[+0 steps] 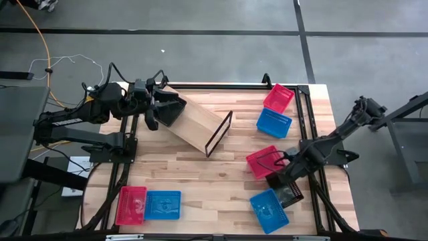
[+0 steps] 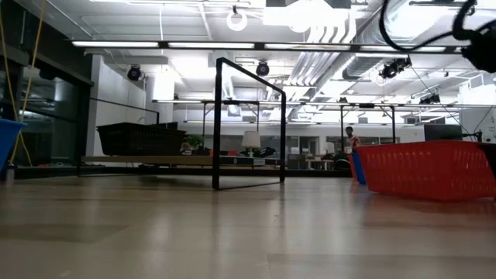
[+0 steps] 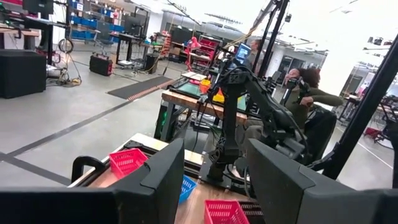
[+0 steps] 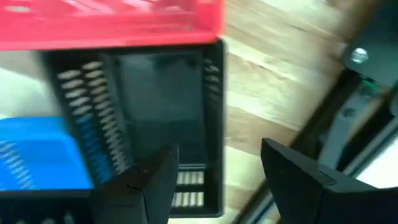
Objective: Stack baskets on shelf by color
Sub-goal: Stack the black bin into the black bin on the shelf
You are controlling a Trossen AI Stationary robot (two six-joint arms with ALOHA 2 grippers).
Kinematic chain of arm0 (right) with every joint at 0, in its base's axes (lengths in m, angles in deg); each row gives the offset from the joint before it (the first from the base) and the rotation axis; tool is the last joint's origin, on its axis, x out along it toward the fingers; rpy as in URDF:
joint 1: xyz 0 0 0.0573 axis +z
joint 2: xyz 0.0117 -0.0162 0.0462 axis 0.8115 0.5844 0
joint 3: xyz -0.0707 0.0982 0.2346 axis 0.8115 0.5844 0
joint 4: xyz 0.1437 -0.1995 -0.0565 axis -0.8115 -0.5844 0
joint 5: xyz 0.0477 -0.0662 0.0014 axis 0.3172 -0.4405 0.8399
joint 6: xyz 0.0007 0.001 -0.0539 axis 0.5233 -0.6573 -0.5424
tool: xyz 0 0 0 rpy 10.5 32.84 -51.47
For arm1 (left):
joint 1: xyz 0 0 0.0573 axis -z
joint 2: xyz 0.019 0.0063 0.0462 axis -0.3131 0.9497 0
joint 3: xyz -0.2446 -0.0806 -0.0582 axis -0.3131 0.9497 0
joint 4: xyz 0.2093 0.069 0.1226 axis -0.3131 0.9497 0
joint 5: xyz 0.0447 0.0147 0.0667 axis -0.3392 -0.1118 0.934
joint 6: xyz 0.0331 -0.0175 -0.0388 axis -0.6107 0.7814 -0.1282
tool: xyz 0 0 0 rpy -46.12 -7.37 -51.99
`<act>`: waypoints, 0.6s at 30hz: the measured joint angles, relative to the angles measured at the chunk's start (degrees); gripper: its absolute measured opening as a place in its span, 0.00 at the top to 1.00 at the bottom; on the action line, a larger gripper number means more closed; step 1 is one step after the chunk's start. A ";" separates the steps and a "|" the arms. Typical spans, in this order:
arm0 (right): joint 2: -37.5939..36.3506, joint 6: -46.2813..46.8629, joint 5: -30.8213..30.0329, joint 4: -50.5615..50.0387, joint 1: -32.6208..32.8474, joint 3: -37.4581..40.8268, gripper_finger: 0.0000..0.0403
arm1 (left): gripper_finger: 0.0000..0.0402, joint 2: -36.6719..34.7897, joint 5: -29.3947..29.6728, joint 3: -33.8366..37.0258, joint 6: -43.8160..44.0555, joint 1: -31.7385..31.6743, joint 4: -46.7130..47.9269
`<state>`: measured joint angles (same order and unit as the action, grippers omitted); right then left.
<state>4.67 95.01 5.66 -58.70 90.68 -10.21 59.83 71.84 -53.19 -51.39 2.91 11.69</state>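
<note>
The light-wood shelf (image 1: 197, 124) lies slantwise on the table's far left part, its black frame (image 1: 219, 134) at the end nearer the middle. A black basket (image 2: 139, 139) rests on the shelf (image 2: 155, 161). My left gripper (image 1: 158, 107) is open at the shelf's far-left end; in its wrist view nothing shows between the fingers of the left gripper (image 3: 214, 174). My right gripper (image 1: 284, 175) hangs open over another black basket (image 1: 287, 192) near the right edge. In the wrist view the right gripper (image 4: 217, 168) straddles one wall (image 4: 214, 118) of that black basket (image 4: 161, 106) without visible touch.
Around the right gripper lie a red basket (image 1: 266, 161) and a blue basket (image 1: 269, 211). Another red basket (image 1: 279, 97) and blue basket (image 1: 273, 122) sit at the far right. A red basket (image 1: 130, 204) and a blue basket (image 1: 162, 204) lie near left. A person (image 3: 308, 93) sits beyond the table.
</note>
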 joint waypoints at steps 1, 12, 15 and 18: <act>0.33 0.42 0.09 -0.23 0.23 0.24 0.47 | 0.60 0.00 0.19 0.00 0.02 0.00 0.02; 3.88 0.57 1.73 5.42 0.48 5.38 0.47 | 0.60 -0.02 0.35 0.00 0.41 0.00 0.02; 3.95 0.59 1.21 5.85 0.48 6.00 0.47 | 0.60 -0.02 0.37 0.00 0.41 0.00 0.02; 3.92 0.56 0.74 6.34 0.48 6.87 0.47 | 0.60 -0.02 0.37 0.00 0.41 0.00 0.02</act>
<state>8.60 95.57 6.40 -52.36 91.17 -3.34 59.80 72.21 -53.19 -50.98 2.91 11.70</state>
